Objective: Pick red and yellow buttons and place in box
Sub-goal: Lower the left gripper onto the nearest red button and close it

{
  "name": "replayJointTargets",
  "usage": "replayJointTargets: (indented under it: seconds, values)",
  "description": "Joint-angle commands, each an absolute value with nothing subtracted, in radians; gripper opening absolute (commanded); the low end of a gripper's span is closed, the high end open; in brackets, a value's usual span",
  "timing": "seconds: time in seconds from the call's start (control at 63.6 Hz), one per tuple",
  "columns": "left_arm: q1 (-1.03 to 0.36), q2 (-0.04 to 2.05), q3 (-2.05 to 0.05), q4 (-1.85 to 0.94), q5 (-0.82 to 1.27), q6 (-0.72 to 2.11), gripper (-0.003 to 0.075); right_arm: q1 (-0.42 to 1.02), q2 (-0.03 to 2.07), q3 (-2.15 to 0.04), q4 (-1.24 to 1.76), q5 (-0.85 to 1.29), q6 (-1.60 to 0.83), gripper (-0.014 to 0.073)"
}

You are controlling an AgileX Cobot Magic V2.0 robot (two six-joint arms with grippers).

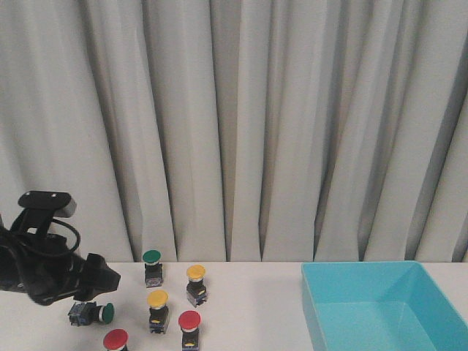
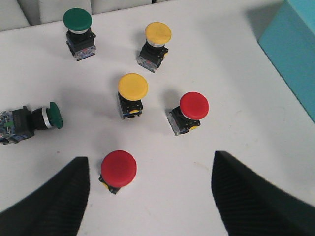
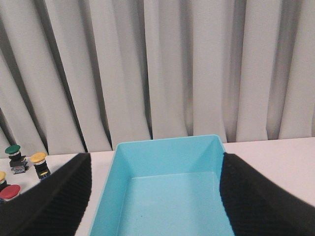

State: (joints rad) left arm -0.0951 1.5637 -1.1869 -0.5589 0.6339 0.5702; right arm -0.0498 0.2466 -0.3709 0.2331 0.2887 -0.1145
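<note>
Two red buttons [image 2: 118,167] [image 2: 194,104] and two yellow buttons [image 2: 133,86] [image 2: 157,33] stand upright on the white table. My left gripper [image 2: 150,196] is open and empty, well above the table. The nearest red button stands on the table, well below its fingers. In the front view the left arm [image 1: 51,274] is at the far left, beside the buttons. The turquoise box [image 1: 380,307] is at the right and empty. My right gripper [image 3: 155,196] is open and empty, high up, with the box [image 3: 167,155] ahead and below.
Two green buttons are among the others: one upright [image 2: 77,18] at the back, one lying on its side [image 2: 49,115]. A grey curtain [image 1: 256,124] hangs along the far edge of the table. The box corner [image 2: 295,54] shows in the left wrist view.
</note>
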Motion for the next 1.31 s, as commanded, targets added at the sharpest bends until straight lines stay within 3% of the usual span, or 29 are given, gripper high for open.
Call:
replayJointTargets:
  seconds: [0.0, 1.054, 1.29]
  values:
    - [-0.115, 1.581, -1.255, -0.583, 0.600, 0.575, 0.0494, -0.049, 0.264, -0.403, 0.230, 0.229, -0.128, 0.0537]
    - [-0.134, 1.918, -1.277, -0.553, 0.466, 0.571, 0.0494, -0.049, 0.264, -0.403, 0.230, 0.261, -0.130, 0.0537]
    - [-0.134, 1.930, -1.277, -0.553, 0.459, 0.571, 0.0438, -0.049, 0.264, -0.403, 0.230, 0.261, -0.130, 0.0537]
